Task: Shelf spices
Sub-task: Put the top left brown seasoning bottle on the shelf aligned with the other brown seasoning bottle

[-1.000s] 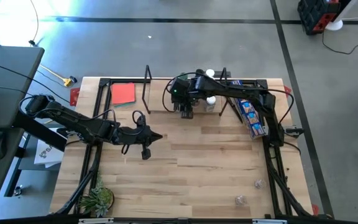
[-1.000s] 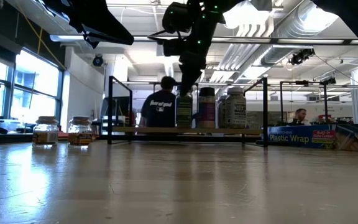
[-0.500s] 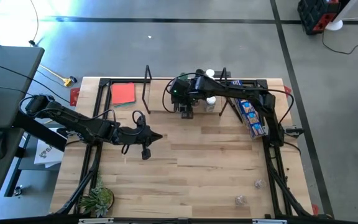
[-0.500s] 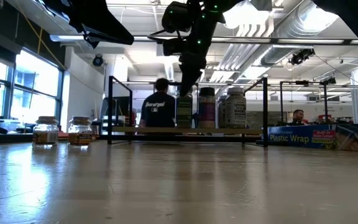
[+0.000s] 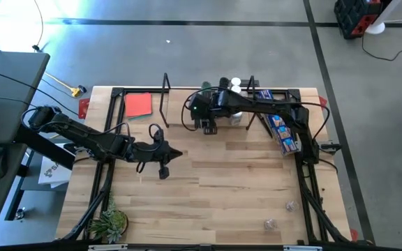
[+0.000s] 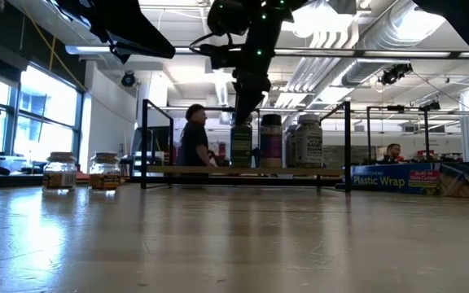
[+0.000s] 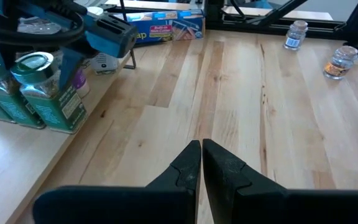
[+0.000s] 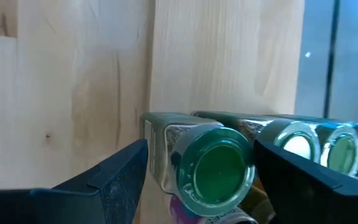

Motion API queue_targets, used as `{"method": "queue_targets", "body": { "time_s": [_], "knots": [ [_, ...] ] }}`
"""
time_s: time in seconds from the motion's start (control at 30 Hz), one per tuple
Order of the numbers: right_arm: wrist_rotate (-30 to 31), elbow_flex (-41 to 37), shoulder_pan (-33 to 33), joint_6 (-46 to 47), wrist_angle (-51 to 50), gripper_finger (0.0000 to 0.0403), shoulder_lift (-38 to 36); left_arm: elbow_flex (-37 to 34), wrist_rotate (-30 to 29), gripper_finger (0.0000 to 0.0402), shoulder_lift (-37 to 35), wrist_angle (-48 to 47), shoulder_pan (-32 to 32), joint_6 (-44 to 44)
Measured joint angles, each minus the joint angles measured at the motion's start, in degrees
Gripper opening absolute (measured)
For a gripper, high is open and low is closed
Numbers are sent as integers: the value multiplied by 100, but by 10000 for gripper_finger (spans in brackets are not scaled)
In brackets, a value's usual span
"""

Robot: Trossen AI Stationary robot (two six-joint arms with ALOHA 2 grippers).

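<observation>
While the right gripper point(image 8: 197, 165) hangs spread above it, the green-lidded jar point(image 8: 213, 165) stands upright on the shelf point(image 6: 243, 172).

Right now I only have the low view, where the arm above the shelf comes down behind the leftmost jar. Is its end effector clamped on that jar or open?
Observer: Open. In the right wrist view the right end effector has its fingers apart on either side of the green-lidded jar, with a gap on each side.
Operator: And the other arm?
Observer: The left end effector is shut and empty, over the bare table in front of the shelf.
Operator: Where do the two jars at my left actually stand?
Observer: From above, a clear jar and a second jar stand near the table's front right corner, far from the shelf.
</observation>
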Motion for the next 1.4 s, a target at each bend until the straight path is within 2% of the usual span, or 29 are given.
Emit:
{"method": "queue_targets", "body": {
  "time_s": [0.33,0.63,0.73,0.83,0.9,1.0,1.07,1.13,1.23,1.4],
  "knots": [
    [833,0,203,-296,-2,287,0,2,29,14,0,2,-2,0],
    [822,0,226,-233,105,287,-367,7,29,14,0,-7,-2,0],
    [489,0,226,-95,-37,287,-545,7,29,14,0,-29,-3,0],
    [-282,-167,227,246,-206,287,-855,7,28,14,0,-108,-41,-7],
    [-678,-535,292,520,-195,287,-1160,7,26,14,0,-205,-82,-7],
    [-712,-1384,625,845,203,287,-1666,7,28,14,0,-389,-165,-7],
    [-525,-1998,960,1142,650,287,-1999,9,53,14,-43,-768,-247,-13],
    [-276,-2547,1306,1544,1154,287,-2287,40,150,14,-178,-1638,-335,-219],
    [52,-3239,1751,2219,1905,287,-2554,242,261,15,-401,-3146,-411,-1213],
    [297,-4047,2115,2723,3009,287,-2649,295,1306,44,-700,-5216,-286,-2762]
  ]
}}
